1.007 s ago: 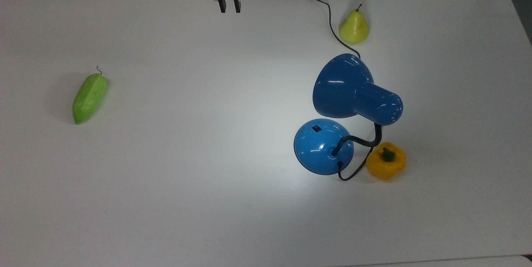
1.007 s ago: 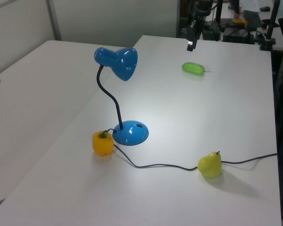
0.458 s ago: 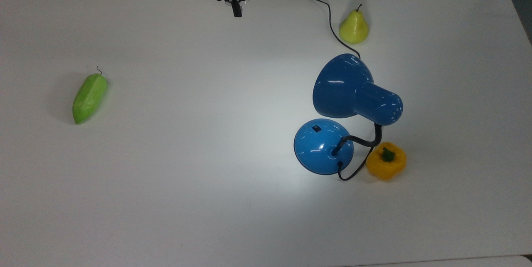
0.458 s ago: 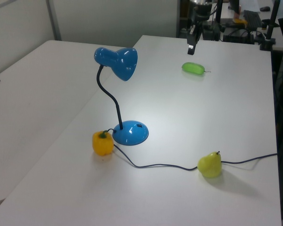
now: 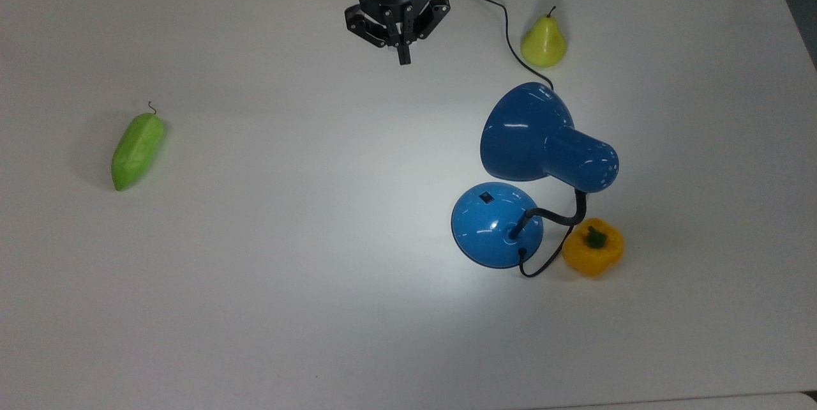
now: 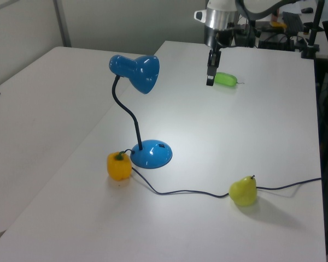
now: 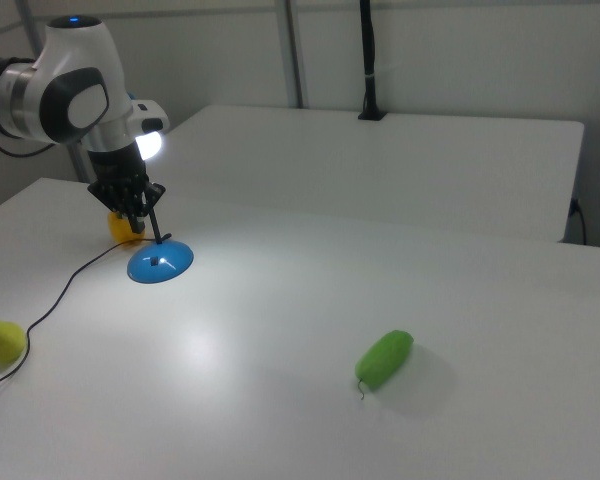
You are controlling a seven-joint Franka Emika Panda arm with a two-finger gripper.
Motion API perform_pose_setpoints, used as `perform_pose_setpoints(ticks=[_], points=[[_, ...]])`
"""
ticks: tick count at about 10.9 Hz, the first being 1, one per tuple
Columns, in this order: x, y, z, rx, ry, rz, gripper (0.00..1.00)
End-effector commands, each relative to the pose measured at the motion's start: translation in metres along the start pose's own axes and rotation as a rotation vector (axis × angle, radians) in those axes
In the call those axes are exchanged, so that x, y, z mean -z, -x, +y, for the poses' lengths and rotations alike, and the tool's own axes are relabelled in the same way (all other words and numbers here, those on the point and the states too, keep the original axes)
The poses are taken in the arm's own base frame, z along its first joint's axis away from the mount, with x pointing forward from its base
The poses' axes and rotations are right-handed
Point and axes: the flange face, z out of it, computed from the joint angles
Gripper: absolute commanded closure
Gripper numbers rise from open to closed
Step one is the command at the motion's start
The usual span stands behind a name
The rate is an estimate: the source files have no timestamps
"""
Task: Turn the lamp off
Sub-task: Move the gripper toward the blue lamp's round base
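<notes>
No text, label, brand, number or sign can be read anywhere: none on the glossy blue desk lamp [image 5: 542, 161] and none on the plain white counter [image 5: 255, 269].

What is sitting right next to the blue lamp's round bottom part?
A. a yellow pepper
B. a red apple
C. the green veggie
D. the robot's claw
A: the yellow pepper sits close beside the lamp's base, by the curl of its cord, while the green vegetable lies far off toward the top view's left and the gripper hangs well away from the base.
</notes>
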Motion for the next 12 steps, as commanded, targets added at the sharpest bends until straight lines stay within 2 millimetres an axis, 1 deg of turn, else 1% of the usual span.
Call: perform_pose_setpoints(ticks=[1, 2, 4, 6, 7, 8, 10, 12], points=[[-0.017, -0.010, -0.015, 0.144, 0.015, 0.060, 1.00], [-0.026, -0.014, -0.016, 0.146, 0.010, 0.075, 1.00], [-0.046, -0.020, -0.028, 0.162, 0.010, 0.099, 1.00], [-0.066, -0.025, -0.039, 0.171, 0.013, 0.159, 1.00], [-0.079, -0.025, -0.050, 0.186, 0.009, 0.186, 1.00], [-0.089, -0.028, -0.055, 0.187, 0.009, 0.216, 1.00], [-0.102, -0.034, -0.065, 0.157, 0.003, 0.253, 1.00], [-0.112, -0.040, -0.068, 0.160, 0.005, 0.297, 1.00]])
